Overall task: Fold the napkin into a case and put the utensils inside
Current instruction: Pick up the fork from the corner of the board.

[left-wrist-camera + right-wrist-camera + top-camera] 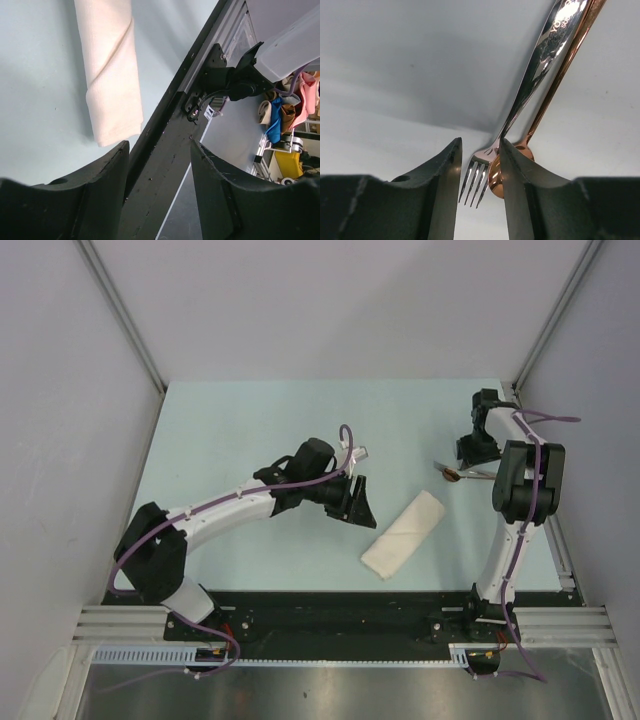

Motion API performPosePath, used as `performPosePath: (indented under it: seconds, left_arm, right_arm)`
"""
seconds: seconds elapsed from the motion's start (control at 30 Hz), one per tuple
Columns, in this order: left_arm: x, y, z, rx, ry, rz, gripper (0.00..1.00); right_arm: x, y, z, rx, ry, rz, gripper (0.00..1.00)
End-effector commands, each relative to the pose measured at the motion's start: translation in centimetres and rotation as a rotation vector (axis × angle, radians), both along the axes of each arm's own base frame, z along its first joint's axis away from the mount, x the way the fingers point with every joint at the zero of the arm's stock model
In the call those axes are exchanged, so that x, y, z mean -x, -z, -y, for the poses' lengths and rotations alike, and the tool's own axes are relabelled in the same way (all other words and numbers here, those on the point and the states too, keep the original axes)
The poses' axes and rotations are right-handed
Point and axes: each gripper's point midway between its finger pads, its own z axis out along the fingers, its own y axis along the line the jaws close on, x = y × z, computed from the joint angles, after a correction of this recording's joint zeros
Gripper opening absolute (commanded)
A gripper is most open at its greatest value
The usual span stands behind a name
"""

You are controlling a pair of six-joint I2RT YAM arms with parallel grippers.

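Observation:
The napkin, folded into a long white case (403, 533), lies slanted on the table right of centre; the left wrist view shows its near end (112, 75) with a diagonal fold. My left gripper (358, 505) (159, 145) hovers just left of it, open and empty. The utensils (455, 475) lie at the right. They are a silver fork (476, 182) and a coppery spoon (560, 65) side by side. My right gripper (468, 455) (480, 145) is over their heads, open, with the fork tines between the jaws and a gap at the left finger. The spoon bowl is partly hidden behind the right finger.
The black base rail (165, 165) runs along the table's near edge, just past the case's near end. Grey walls (330, 300) close in the table on three sides. The right arm's upright link (525, 485) stands beside the utensils.

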Motion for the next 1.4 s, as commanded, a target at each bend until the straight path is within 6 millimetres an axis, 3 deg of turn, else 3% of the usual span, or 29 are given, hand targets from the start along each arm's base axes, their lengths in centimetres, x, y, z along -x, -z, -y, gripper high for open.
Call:
performPosePath:
  seconds: [0.0, 0.43, 0.63, 0.83, 0.93, 0.97, 1.03, 1.1, 1.13, 1.23, 1.27, 1.3, 1.37]
  left_arm:
    - [0.0, -0.7, 0.3, 0.047, 0.016, 0.005, 0.57]
    - [0.1, -0.9, 0.3, 0.049, 0.020, 0.011, 0.57]
    - [0.0, -0.9, 0.3, 0.046, 0.019, 0.013, 0.57]
    - [-0.2, -0.7, 0.3, 0.042, 0.016, 0.014, 0.57]
    - [-0.3, -0.7, 0.3, 0.035, 0.014, 0.016, 0.57]
    - [-0.5, -0.8, 0.2, 0.034, 0.006, 0.019, 0.57]
    - [-0.7, -1.0, -0.1, 0.031, -0.010, 0.020, 0.58]
    - [-1.4, -1.5, -0.4, 0.031, -0.036, 0.031, 0.59]
    - [-1.6, -1.9, -0.7, 0.030, -0.046, 0.037, 0.59]
    - [-3.0, -3.2, -1.5, 0.035, -0.096, 0.069, 0.60]
    - [-3.8, -3.5, -2.1, 0.037, -0.125, 0.070, 0.60]
    - [-4.2, -3.8, -2.5, 0.040, -0.145, 0.071, 0.62]
    - [-5.6, -4.4, -3.4, 0.060, -0.213, 0.057, 0.63]
  right_arm:
    - [-0.2, -3.9, 0.6, 0.061, 0.021, 0.071, 0.42]
    - [1.0, -1.1, 0.6, 0.019, 0.042, 0.021, 0.42]
    - [0.4, 0.8, 1.0, 0.020, 0.038, 0.003, 0.40]
    - [-0.5, 2.3, 0.7, 0.010, 0.023, -0.010, 0.29]
    - [-0.9, 2.8, 0.6, 0.001, 0.000, 0.001, 0.16]
    - [-2.0, 2.6, 0.6, 0.001, -0.025, 0.041, 0.08]
    - [-3.4, 1.9, 0.6, 0.024, -0.137, 0.076, 0.00]
    - [-6.8, -0.7, -0.3, 0.047, -0.272, 0.190, 0.00]
    - [-8.8, -2.6, -0.4, 0.082, -0.338, 0.278, 0.00]
    - [-12.4, -8.1, -2.0, 0.211, -0.631, 0.451, 0.00]
    - [-12.9, -9.2, -2.8, 0.290, -0.796, 0.458, 0.00]
    - [-14.0, -11.8, -3.4, 0.337, -0.872, 0.507, 0.00]
    - [-14.0, -13.7, -5.3, 0.385, -1.055, 0.535, 0.00]
